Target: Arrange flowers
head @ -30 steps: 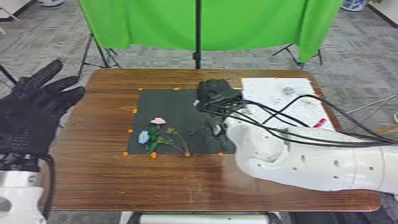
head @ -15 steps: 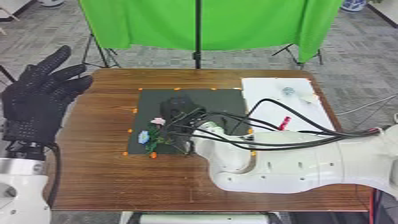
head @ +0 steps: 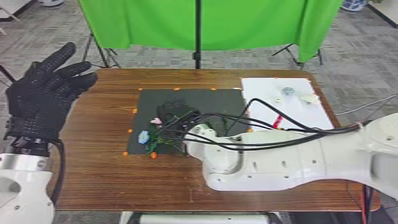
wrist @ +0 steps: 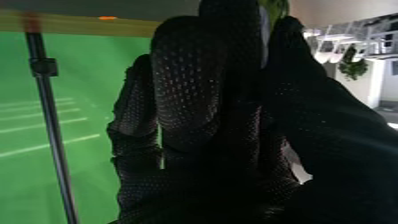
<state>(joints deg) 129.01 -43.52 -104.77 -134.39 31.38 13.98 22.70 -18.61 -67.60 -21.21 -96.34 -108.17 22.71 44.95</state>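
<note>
Dark mat (head: 224, 100) below: your right hand (head: 178, 109) pinches greenery (wrist: 278, 7); drifting left may snag the pink flower (head: 156, 121). Left hand (head: 41, 100): fingers relaxed.

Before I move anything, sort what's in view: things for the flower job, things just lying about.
Likely for the job:
- pink flower
- blue flower
- dark mat beneath them
- right robot hand over it

Apparently just lying about:
- white sheet
- on it, a white lump and blue-grey piece
</note>
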